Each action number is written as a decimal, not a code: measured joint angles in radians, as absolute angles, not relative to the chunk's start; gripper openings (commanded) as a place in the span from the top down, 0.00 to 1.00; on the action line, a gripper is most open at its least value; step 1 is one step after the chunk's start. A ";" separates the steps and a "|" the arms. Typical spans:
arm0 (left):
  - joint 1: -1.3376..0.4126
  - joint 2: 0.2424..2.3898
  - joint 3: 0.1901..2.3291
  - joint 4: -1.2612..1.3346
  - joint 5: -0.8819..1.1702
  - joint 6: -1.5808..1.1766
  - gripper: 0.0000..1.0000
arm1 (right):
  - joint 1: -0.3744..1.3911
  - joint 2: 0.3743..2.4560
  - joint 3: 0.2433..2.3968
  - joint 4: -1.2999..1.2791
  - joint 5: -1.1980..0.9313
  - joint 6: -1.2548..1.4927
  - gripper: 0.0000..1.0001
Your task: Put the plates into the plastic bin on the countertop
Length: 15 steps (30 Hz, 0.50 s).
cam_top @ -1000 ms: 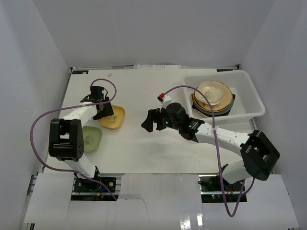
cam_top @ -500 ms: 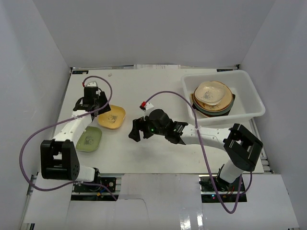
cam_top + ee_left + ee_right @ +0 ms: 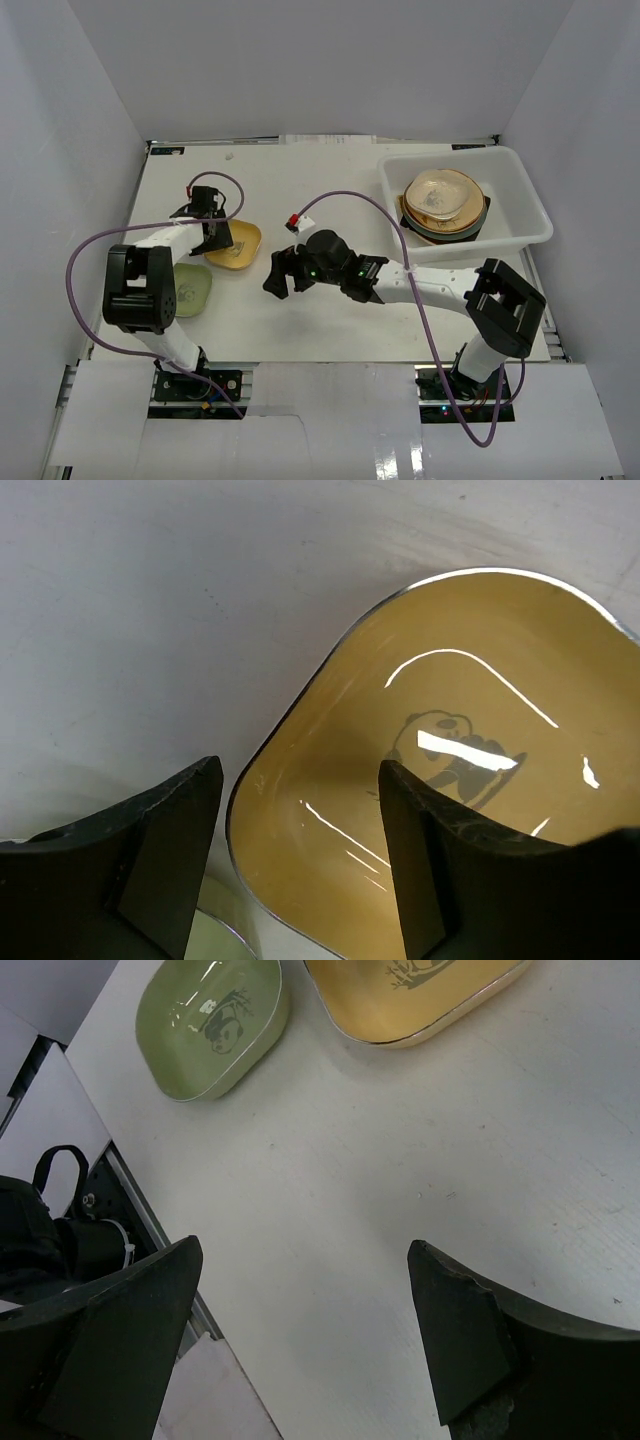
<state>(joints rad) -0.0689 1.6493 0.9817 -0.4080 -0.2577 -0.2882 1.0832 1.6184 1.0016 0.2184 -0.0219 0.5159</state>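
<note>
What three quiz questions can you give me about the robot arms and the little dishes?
1. True or false: the right tool is holding a plate.
2. The left tool has one finger on each side of which dish's rim? A the green dish; B the yellow dish; C one inside the plastic bin.
3. How many dishes lie on the countertop outside the bin?
Key: 1 false, it is open and empty. 2 B. 3 two, the yellow and the green.
</note>
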 measured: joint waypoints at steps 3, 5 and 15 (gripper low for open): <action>-0.064 1.665 0.982 -0.421 -0.260 -0.287 0.59 | 1.087 1.618 1.002 0.219 -0.022 0.515 0.11; -0.061 1.662 0.985 -0.421 -0.261 -0.289 0.94 | 1.088 1.618 1.002 0.219 -0.022 0.514 0.11; -0.060 1.332 0.938 -0.338 -0.198 -0.347 1.00 | 1.096 1.801 1.126 0.219 -0.038 0.516 0.11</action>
<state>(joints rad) -0.0597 1.3323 0.9382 -0.3378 -0.1982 -0.3470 1.0958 1.8008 1.1259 0.2188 -0.0376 0.5156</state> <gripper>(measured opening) 0.022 0.879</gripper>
